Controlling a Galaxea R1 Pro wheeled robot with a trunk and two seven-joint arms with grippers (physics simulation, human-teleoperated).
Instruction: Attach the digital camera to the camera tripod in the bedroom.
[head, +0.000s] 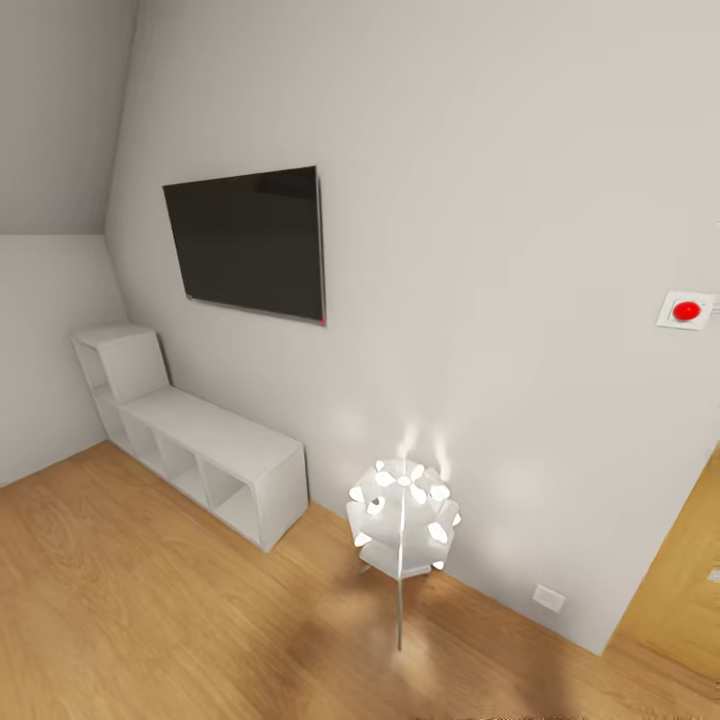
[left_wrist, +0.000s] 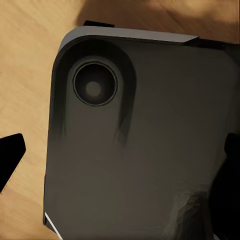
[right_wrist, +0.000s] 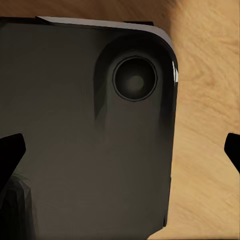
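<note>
The digital camera and the camera tripod are out of view. I am in the bedroom, facing a white wall (head: 480, 250) under a sloped ceiling, with light wood floor (head: 150, 610) below. My left gripper (left_wrist: 120, 155) is open, its black fingertips (left_wrist: 10, 157) at the picture's edges with nothing held. My right gripper (right_wrist: 121, 150) is open too, its fingertips (right_wrist: 11, 152) wide apart. Both hang over a dark grey rounded panel (left_wrist: 150, 165) with a round recess (left_wrist: 94, 84), above the floor.
A white cubby shelf (head: 200, 440) stands along the wall at the left, under a black wall screen (head: 250, 245). A white tube-cluster floor lamp (head: 403, 510) glows ahead. A red wall button (head: 687, 311) and a wooden door (head: 690, 590) are at the right.
</note>
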